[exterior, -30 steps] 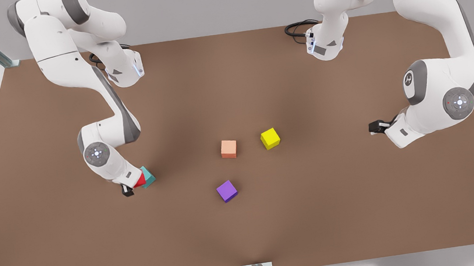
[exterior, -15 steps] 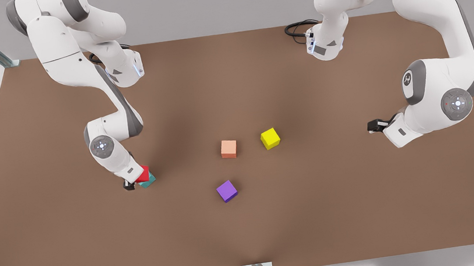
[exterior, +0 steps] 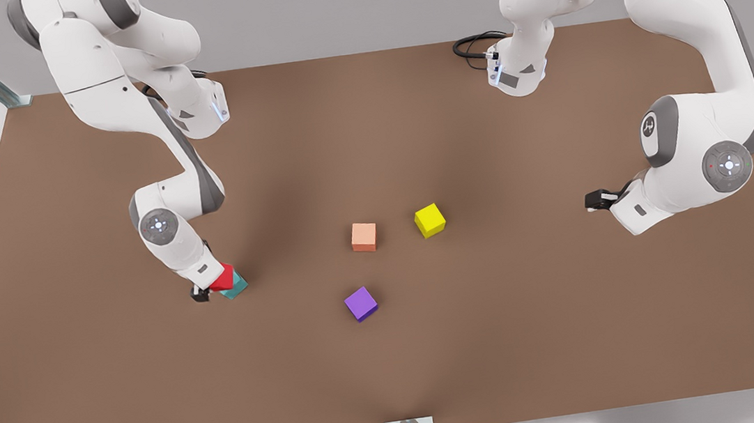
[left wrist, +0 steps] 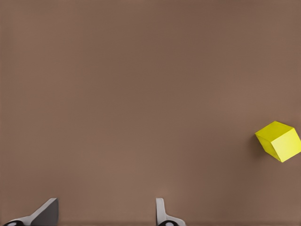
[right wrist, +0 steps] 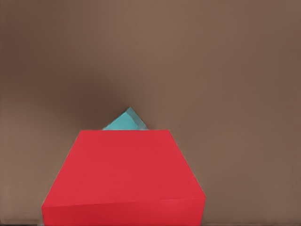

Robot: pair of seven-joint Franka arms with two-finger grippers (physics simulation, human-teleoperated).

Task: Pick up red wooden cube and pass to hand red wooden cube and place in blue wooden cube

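The red wooden cube (exterior: 222, 277) is at the tip of my right gripper (exterior: 212, 285), on the front view's left, and the gripper is shut on it. It sits over the blue wooden cube (exterior: 236, 288), a teal block on the table that it partly covers. In the right wrist view the red wooden cube (right wrist: 124, 176) looms close, with a corner of the blue wooden cube (right wrist: 127, 120) peeking from behind it. My left gripper (exterior: 593, 201) waits at the front view's right. In its own wrist view the left gripper (left wrist: 104, 214) is open and holds nothing.
A salmon cube (exterior: 363, 236), a yellow cube (exterior: 430, 220) and a purple cube (exterior: 361, 303) lie spread around the middle of the brown table (exterior: 393, 364). The yellow cube (left wrist: 279, 141) also lies ahead of the left gripper. Black cables (exterior: 471, 44) lie at the far edge.
My right gripper has carried the red cube from beside the teal cube to over it, and the arm has drawn more upright. The left arm has barely moved.
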